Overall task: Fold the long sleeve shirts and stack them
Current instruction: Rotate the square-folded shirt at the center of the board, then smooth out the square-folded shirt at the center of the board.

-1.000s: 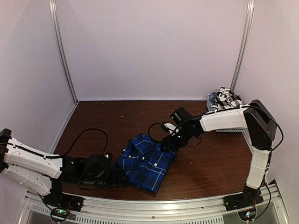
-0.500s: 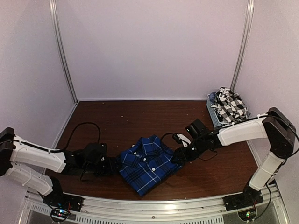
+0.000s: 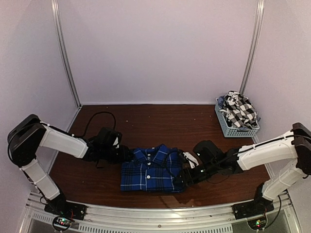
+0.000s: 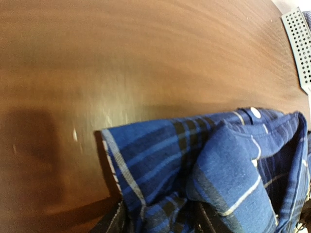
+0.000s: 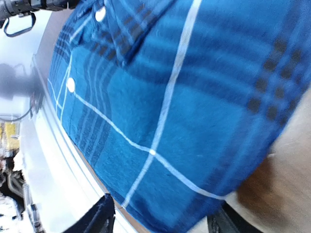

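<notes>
Evidently the shirt (image 3: 150, 171) lay 9-to-3, left gripper (image 3: 125, 155) clamping its 9 o'clock end, right gripper (image 3: 186, 175) at 3 (grip unclear).

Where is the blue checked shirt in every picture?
Top external: the blue checked shirt lies low in the middle, between both arms.
Left wrist: the shirt fills the lower right.
Right wrist: the shirt fills nearly everything.
Shared landmark: the brown table underneath it.
</notes>
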